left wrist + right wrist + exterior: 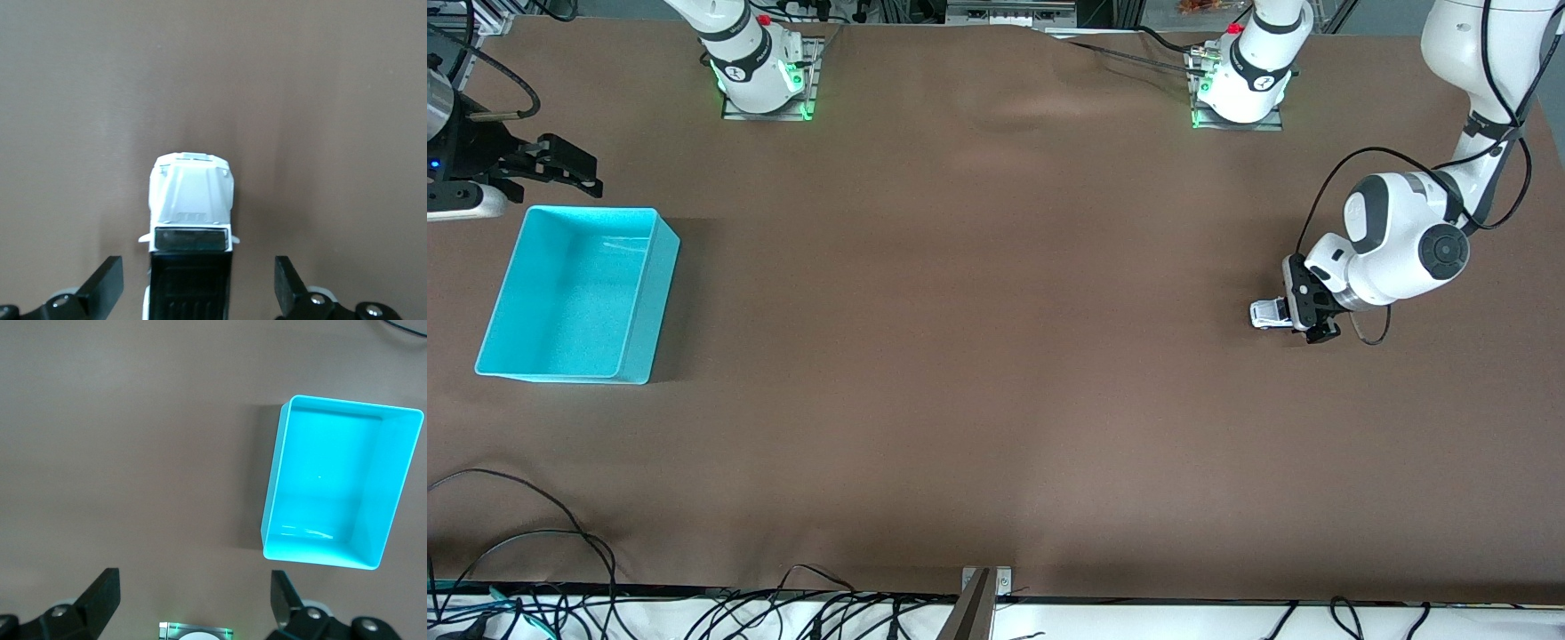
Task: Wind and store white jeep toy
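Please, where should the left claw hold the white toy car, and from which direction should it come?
Grip the white toy car across its two flat long sides, coming straight down from above. The left claw is open with a finger on each side, and the body fits between them with room to spare.

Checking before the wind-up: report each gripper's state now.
Left gripper: open, fingers astride the white jeep toy, not gripping.
Right gripper: open, empty, waiting by the turquoise bin.
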Controlling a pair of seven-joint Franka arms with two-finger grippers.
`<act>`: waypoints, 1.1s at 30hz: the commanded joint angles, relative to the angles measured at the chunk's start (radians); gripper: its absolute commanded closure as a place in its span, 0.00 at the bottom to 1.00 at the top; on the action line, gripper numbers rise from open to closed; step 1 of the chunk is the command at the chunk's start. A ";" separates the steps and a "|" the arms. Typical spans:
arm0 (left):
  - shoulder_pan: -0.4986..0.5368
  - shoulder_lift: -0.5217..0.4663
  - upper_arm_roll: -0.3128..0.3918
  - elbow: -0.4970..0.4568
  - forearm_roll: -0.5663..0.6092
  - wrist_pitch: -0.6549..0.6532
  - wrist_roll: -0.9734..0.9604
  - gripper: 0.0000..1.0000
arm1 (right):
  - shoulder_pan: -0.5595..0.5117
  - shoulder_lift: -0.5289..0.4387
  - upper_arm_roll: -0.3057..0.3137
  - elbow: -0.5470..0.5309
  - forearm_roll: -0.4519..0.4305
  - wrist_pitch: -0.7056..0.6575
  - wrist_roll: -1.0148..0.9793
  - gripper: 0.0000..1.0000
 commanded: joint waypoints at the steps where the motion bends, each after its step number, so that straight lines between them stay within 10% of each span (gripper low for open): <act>1: 0.008 -0.005 -0.003 -0.035 -0.008 0.044 0.032 0.00 | -0.005 0.005 0.003 0.019 -0.010 -0.015 0.004 0.00; 6: 0.008 -0.005 -0.003 -0.045 0.023 0.070 0.033 0.11 | -0.005 0.005 0.003 0.017 -0.010 -0.015 0.004 0.00; 10: 0.007 -0.005 -0.003 -0.043 0.033 0.070 0.033 0.60 | -0.006 0.005 0.003 0.019 -0.008 -0.015 0.004 0.00; 11: 0.005 -0.005 -0.003 -0.042 0.035 0.070 0.041 0.88 | -0.005 0.003 0.003 0.019 -0.010 -0.015 0.004 0.00; 12: 0.005 -0.005 -0.003 -0.041 0.035 0.070 0.041 0.91 | -0.005 0.003 0.003 0.019 -0.010 -0.015 0.004 0.00; 33: 0.004 0.025 -0.003 -0.038 0.037 0.070 0.059 1.00 | -0.005 0.005 0.003 0.019 -0.008 -0.015 0.004 0.00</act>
